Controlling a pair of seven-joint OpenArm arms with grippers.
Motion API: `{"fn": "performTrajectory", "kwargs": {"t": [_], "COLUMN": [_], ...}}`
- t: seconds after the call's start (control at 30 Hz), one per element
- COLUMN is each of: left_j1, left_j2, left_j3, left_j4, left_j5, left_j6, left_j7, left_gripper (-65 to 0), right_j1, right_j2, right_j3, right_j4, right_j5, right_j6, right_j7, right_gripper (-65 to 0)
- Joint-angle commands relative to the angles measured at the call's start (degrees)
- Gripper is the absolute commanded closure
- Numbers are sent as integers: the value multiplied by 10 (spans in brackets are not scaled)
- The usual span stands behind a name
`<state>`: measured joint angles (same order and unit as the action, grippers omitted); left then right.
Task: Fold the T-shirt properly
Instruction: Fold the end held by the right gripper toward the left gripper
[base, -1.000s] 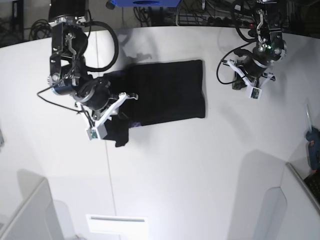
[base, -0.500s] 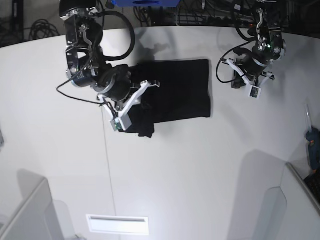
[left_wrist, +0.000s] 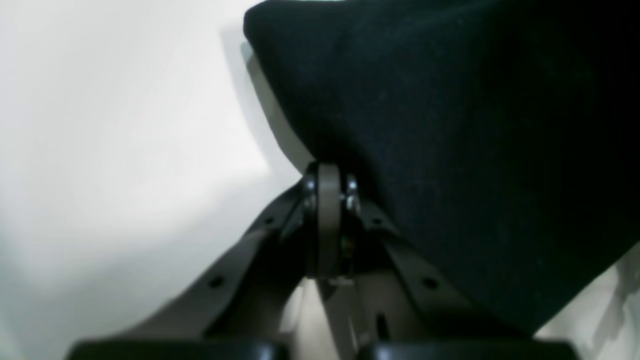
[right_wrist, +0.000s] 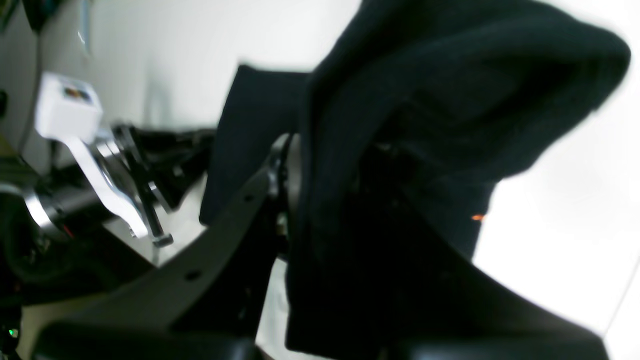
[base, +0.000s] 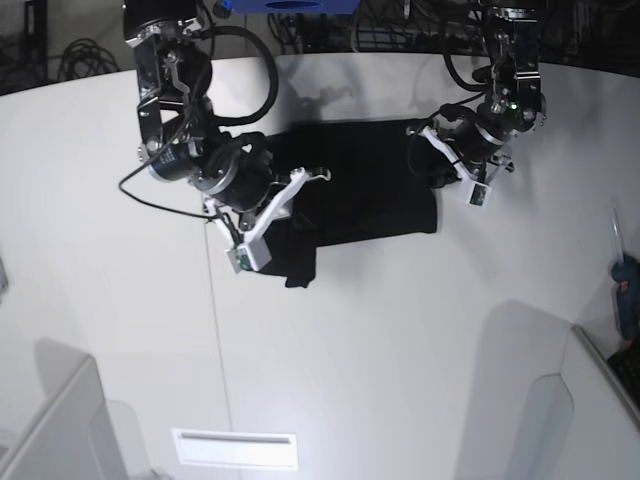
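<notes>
The right gripper (right_wrist: 300, 175) fills the lower half of the view, its dark finger (right_wrist: 220, 240) rising from 7 o'clock toward the centre. The jaws are pressed together on a thick bunch of the T-shirt (right_wrist: 440, 100), which drapes over the fingertip and hangs to 5 o'clock. A folded black edge of the same cloth stands just behind the finger at 11 o'clock. A small orange fleck shows on the fabric at 3 o'clock. The white table (right_wrist: 560, 240) lies beyond, at 3 o'clock. At 9 o'clock the other arm (right_wrist: 100, 190) appears, blurred, carrying a white block.
</notes>
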<state>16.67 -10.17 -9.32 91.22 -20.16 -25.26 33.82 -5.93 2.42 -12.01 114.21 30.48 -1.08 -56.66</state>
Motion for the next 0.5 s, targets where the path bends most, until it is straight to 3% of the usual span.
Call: {"fn": "performTrajectory", "kwargs": {"t": [0.0, 0.2, 0.33, 0.47], "left_j1": [4, 5, 5, 5], "left_j2": [-2, -2, -2, -2], "left_j3": [2, 2, 2, 2], "left_j4": [0, 0, 0, 0], "left_j5": [13, 13, 13, 13], "left_j6": [3, 3, 3, 3], "left_j7": [27, 27, 27, 27], "left_gripper": [0, 0, 0, 0], "right_j1": [5, -4, -17, -25], "right_j2": [4, 5, 8, 33], "right_j3": [12, 41, 41, 43], "right_j4": [11, 19, 19, 20], "right_j5": [0, 3, 77, 137], "right_j6": [1, 3, 3, 3], "right_j7": [10, 11, 48, 71], "right_gripper": [0, 0, 0, 0]}}
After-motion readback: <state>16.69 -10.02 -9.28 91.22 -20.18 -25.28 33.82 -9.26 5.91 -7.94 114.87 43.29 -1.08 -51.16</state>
